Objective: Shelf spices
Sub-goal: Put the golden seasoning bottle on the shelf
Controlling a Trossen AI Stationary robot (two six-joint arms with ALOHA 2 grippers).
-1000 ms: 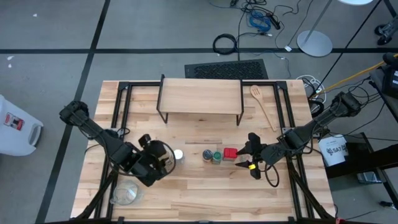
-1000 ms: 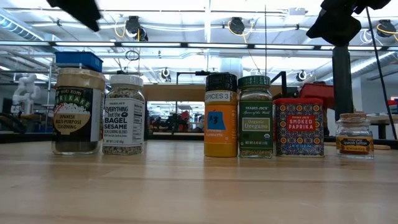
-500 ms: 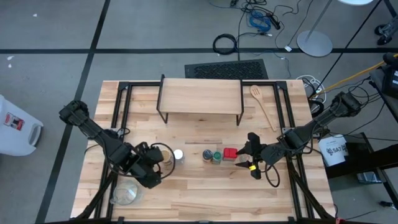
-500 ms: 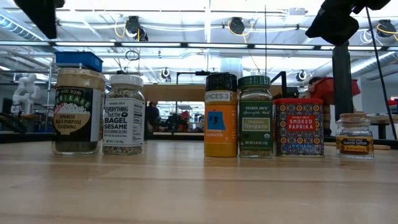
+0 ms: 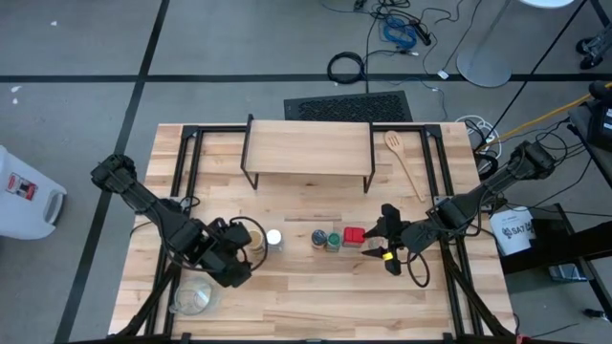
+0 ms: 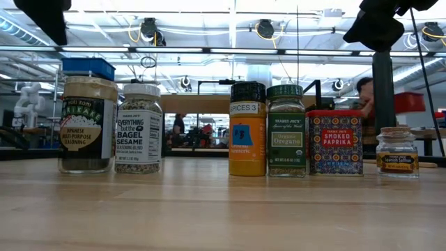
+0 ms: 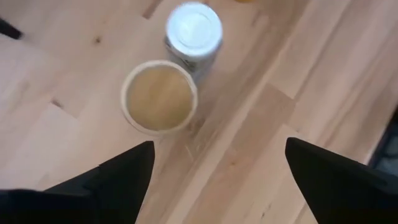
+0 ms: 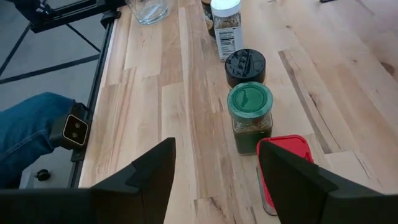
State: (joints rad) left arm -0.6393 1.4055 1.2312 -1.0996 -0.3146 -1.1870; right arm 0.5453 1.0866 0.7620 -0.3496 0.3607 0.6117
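six spice containers stand in a row on the desk (image 5: 316,287), in front of the bare shelf (image 5: 308,150). the left gripper (image 7: 214,168), jaws apart, hovers above the tan-lidded jar (image 7: 160,98), seemingly lining up to grip it. the right gripper (image 8: 217,165), jaws apart, waits beside the red paprika tin (image 8: 287,168).

A wooden spoon (image 5: 404,161) on my desk (image 5: 306,287) well beyond my right tool, a clear glass bowl (image 5: 195,298) just beside my left tool, a person (image 6: 365,97) in the room behind.
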